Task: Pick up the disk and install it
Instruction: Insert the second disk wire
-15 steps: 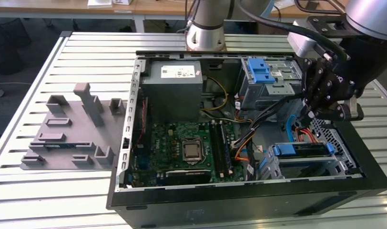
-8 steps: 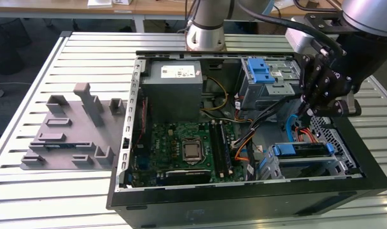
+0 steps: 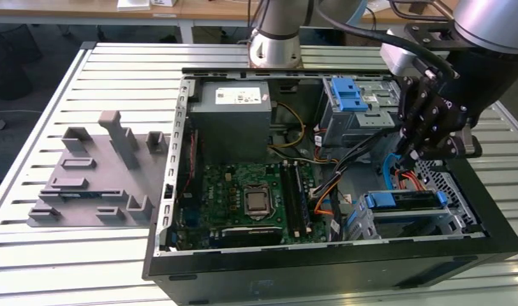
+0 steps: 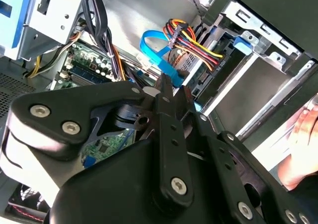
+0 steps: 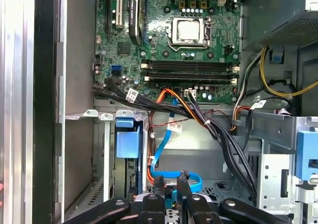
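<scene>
We see a slatted metal bench (image 3: 37, 108). On it sits an open PC case (image 3: 327, 268), approx. centre to the exterior view's right, side panel off. Just beside the case, on the exterior view's left, lies a grey plastic fixture plate (image 3: 97, 178) w/ upright blocks. The arm base (image 3: 276, 44) stands at the bench's far edge.

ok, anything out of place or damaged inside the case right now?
Nothing stands out. The disk sits square in its bay at the case's front corner, the cables are loose but unbroken, and the gripper hangs above the bay, fingers slightly apart.
</scene>
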Available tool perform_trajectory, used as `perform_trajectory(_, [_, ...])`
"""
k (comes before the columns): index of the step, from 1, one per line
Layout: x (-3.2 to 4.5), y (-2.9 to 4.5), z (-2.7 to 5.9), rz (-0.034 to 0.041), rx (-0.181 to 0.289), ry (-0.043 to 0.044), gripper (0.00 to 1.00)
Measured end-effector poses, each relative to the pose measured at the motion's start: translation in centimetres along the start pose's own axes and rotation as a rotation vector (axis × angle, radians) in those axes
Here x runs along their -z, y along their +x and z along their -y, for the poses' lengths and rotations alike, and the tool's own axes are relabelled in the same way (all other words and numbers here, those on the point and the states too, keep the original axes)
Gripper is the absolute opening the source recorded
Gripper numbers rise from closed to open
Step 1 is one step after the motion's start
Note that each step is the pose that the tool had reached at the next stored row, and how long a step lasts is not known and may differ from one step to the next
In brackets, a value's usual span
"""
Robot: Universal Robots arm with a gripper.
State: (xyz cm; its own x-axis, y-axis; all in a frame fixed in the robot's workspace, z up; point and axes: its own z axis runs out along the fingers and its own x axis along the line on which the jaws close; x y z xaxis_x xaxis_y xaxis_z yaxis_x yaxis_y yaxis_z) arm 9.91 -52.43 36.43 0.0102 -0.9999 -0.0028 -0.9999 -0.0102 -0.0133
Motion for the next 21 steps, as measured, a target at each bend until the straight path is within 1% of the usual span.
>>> perform_trajectory(3, [-0.25, 0.00, 0.00, -0.0034, 0.000, 0.0000, 0.25])
perform_trajectory(7, [-0.53, 0.00, 0.00, -0.0060, 0.000, -0.0001, 0.25])
perform_trajectory(9, [-0.59, 0.00, 0.00, -0.0064, 0.000, -0.0001, 0.23])
perform_trajectory(10, [-0.61, 0.01, 0.01, -0.0065, 0.000, -0.0001, 0.17])
perform_trajectory(11, [-0.62, 0.01, 0.01, -0.0059, 0.000, 0.0000, 0.17])
perform_trajectory(12, [-0.65, 0.01, 0.01, -0.0009, 0.000, 0.0001, 0.16])
perform_trajectory(14, [-0.67, 0.01, 0.00, 0.0191, 0.000, 0.0003, 0.16])
perform_trajectory(15, [-0.69, 0.02, 0.00, 0.0263, 0.000, 0.0003, 0.16])
perform_trajectory(19, [-0.79, 0.24, 0.00, 0.0455, 0.003, 0.0008, 0.16])
perform_trajectory(21, [-0.86, 0.49, -0.01, 0.0464, 0.008, 0.0013, 0.16])
